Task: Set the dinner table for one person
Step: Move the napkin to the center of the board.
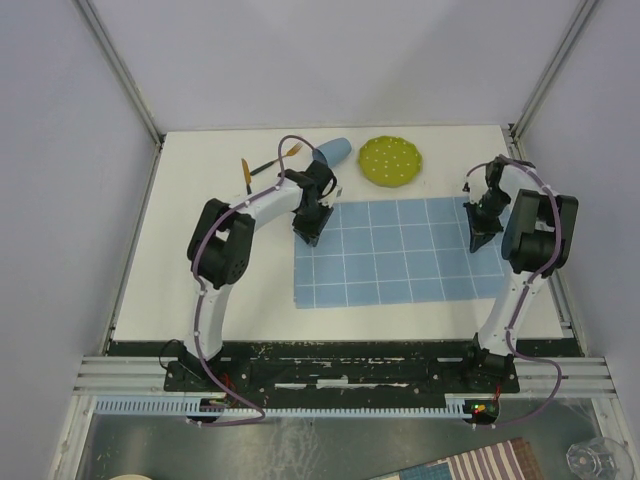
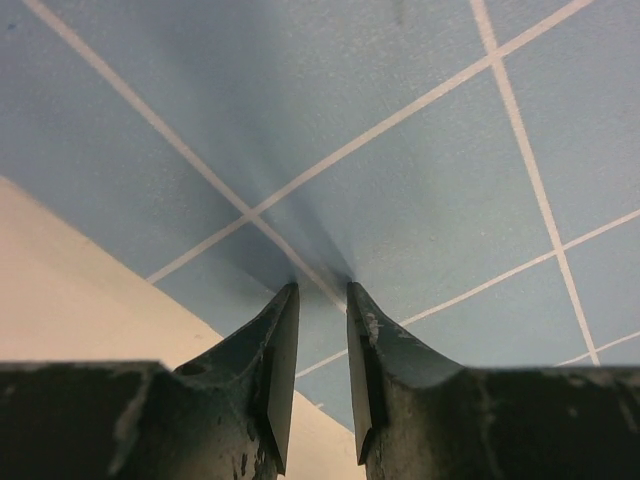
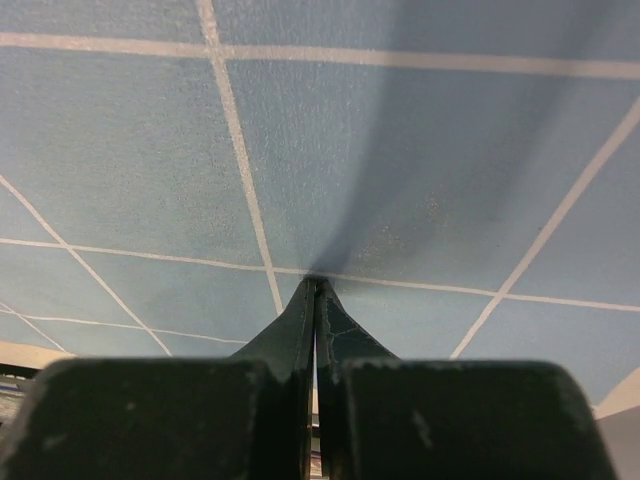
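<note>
A light-blue cloth with a white grid [image 1: 400,252] lies flat on the white dinner table [image 1: 210,270]. My left gripper [image 1: 308,232] is at the cloth's far left corner. In the left wrist view its jaws [image 2: 320,286] are a little apart, tips down on the cloth [image 2: 420,180], with nothing between them. My right gripper [image 1: 481,238] is at the cloth's right edge. In the right wrist view it [image 3: 316,281] is shut, with its tips pinched on the cloth [image 3: 400,150].
A green plate [image 1: 390,160] sits at the back. A blue cup [image 1: 333,152] lies on its side left of the plate. A fork [image 1: 280,158] and a knife [image 1: 244,173] with orange handles lie at the back left. Walls enclose the table.
</note>
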Motion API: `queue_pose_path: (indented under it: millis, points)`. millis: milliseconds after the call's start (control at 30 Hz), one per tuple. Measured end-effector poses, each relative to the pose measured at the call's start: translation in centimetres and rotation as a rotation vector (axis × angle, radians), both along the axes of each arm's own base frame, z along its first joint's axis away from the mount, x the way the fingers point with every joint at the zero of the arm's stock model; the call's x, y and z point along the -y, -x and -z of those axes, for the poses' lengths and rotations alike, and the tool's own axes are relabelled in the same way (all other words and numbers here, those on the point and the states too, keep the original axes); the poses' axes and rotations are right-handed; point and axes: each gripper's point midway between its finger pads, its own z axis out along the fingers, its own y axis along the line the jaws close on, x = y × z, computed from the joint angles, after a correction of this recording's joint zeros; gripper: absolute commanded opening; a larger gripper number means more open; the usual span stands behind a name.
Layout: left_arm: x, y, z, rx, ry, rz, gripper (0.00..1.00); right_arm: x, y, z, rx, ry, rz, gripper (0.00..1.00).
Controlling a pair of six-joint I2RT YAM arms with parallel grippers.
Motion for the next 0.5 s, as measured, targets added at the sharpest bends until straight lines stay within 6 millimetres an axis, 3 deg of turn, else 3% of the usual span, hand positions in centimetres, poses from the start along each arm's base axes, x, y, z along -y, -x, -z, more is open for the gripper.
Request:
queue_pose_path:
  millis: [300, 500]
  points:
    - [-4.2, -0.3, 0.0, -0.014, -0.05, -0.081, 0.32, -3.0, -0.2, 0.0, -0.007, -0.029, -0.078, 0.02]
    - [-5.3, -0.6, 0.0, -0.008, -0.076, -0.101, 0.32, -3.3, -0.8, -0.4, 0.026, -0.035, -0.082, 0.14]
